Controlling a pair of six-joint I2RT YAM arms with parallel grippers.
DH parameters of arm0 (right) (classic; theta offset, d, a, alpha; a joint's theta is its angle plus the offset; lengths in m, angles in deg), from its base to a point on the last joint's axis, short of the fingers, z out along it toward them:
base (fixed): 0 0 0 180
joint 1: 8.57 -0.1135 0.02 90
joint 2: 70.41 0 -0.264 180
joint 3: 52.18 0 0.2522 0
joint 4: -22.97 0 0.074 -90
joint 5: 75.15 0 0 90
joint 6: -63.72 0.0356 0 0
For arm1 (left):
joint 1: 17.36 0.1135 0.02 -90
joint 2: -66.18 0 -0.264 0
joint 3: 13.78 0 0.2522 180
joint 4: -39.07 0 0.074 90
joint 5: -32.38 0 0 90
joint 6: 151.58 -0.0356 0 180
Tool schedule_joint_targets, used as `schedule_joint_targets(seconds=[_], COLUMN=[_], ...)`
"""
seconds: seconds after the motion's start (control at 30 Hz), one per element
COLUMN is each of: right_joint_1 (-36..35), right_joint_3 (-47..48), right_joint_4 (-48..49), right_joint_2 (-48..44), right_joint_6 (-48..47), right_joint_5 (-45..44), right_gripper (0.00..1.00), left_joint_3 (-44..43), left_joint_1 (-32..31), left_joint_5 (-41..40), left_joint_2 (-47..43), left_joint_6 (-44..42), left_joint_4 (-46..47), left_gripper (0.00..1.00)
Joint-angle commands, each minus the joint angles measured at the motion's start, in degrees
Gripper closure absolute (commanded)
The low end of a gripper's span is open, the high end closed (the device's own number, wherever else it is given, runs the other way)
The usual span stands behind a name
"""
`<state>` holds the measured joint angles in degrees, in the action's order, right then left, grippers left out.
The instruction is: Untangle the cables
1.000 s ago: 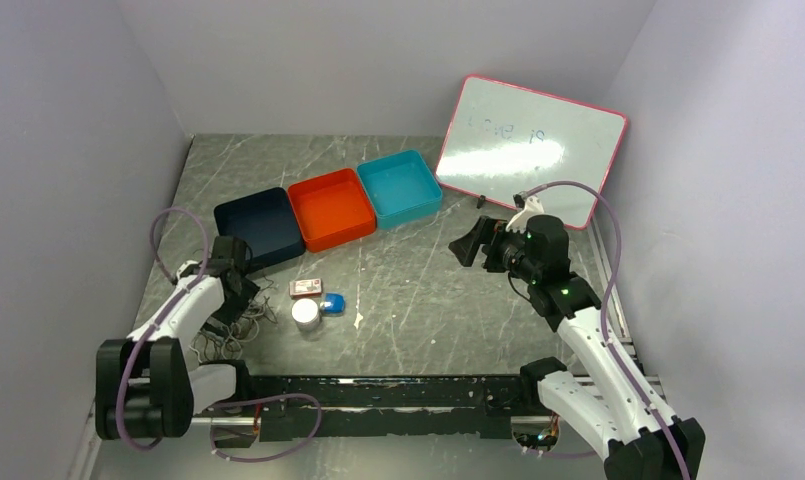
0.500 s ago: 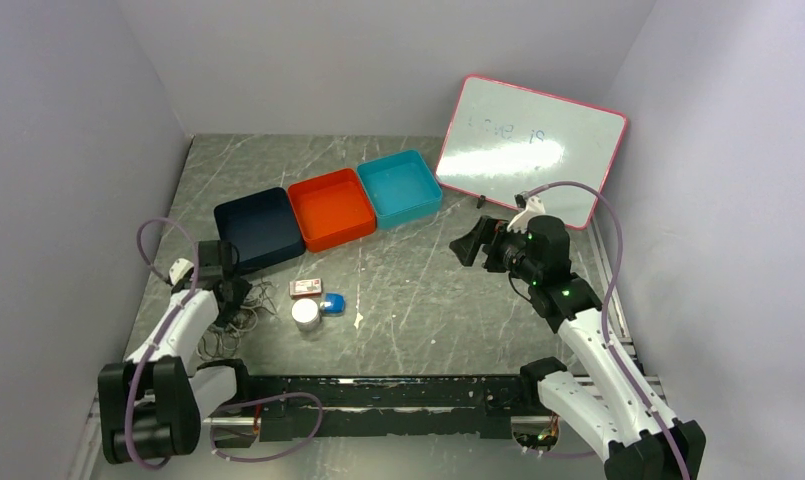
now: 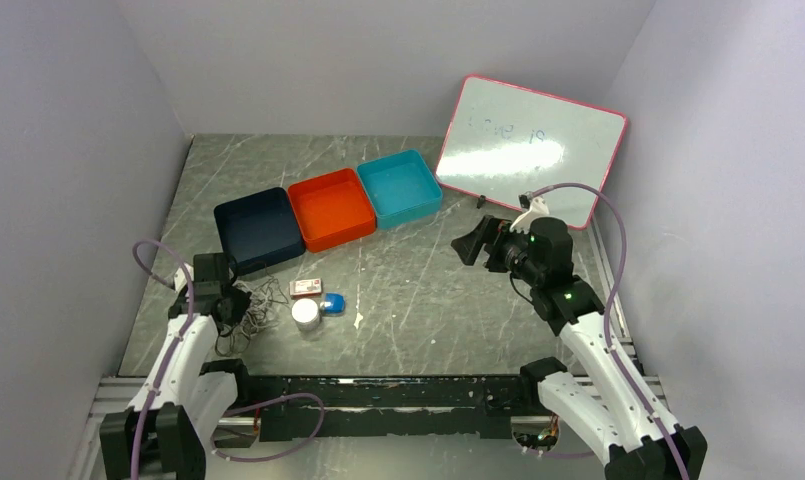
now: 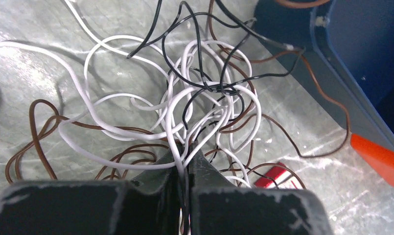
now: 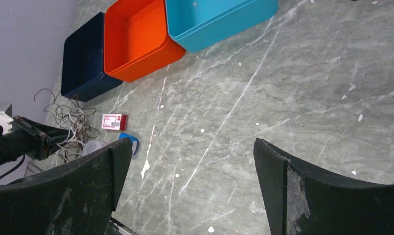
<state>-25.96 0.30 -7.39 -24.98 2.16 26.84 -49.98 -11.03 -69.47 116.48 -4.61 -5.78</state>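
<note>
The cables (image 4: 195,93) are thin white, black and brown wires lying in one loose tangle on the marble table, seen in the left wrist view. In the top view the cables (image 3: 256,302) sit left of centre, just in front of the navy bin. My left gripper (image 4: 185,159) is shut on a few strands, white and black, at the near edge of the tangle. The left gripper (image 3: 230,304) touches the pile's left side. My right gripper (image 5: 190,156) hangs open and empty over bare table far to the right, shown from above as the right gripper (image 3: 465,245); the cables (image 5: 70,122) lie far from it.
A navy bin (image 3: 259,228), an orange bin (image 3: 331,207) and a teal bin (image 3: 399,187) stand in a row behind. A red-white box (image 3: 305,288), a white round lid (image 3: 305,312) and a blue item (image 3: 333,303) lie right of the tangle. A whiteboard (image 3: 530,150) leans back right.
My left gripper has closed from wide open onto cable strands, and the left arm has swung its wrist over the tangle. The right arm has barely moved.
</note>
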Motion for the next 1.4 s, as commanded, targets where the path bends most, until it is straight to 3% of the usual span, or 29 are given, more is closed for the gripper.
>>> schedule_joint_targets(seconds=[0.0, 0.17, 0.33, 0.5, 0.7, 0.9, 1.03, 1.37], right_joint_1=[-0.4, -0.4, -0.4, -0.4, -0.4, -0.4, -0.4, -0.4], right_joint_3=[-0.5, -0.7, -1.1, -1.0, -0.5, 1.9, 2.7, 4.5], right_joint_4=[-0.1, 0.2, 0.3, 0.0, -2.6, -7.0, -9.7, -14.3], right_joint_2=[-1.5, -2.0, -2.0, -2.4, -8.5, -12.9, -16.3, -22.8], right_joint_6=[0.3, 0.7, 0.5, 0.5, 1.4, 1.8, 2.9, 3.3], right_joint_5=[-1.7, -2.0, -3.0, -3.9, -12.6, -21.4, -27.2, -36.6], right_gripper=[0.02, 0.02, 0.02, 0.02, 0.03, 0.03, 0.03, 0.03], left_joint_3=[-2.2, -5.6, -13.6, -22.2, -31.8, -42.8, -49.9, -58.4], left_joint_1=[0.0, -3.9, -14.6, -20.0, -29.8, -50.0, -59.5, -67.5], left_joint_5=[6.1, 9.6, 1.4, -1.5, -3.1, -11.8, -12.9, -6.2], left_joint_2=[-4.0, -6.9, -6.8, -5.8, 1.9, 14.6, 24.1, 40.0], left_joint_6=[-0.1, 0.1, 4.0, 3.9, 3.0, 6.4, 5.9, -0.7], left_joint_4=[-2.5, -4.5, -13.2, -15.6, -13.8, -12.7, -9.2, 1.3], left_gripper=[0.93, 0.93, 0.93, 0.93, 0.93, 0.93, 0.93, 0.93])
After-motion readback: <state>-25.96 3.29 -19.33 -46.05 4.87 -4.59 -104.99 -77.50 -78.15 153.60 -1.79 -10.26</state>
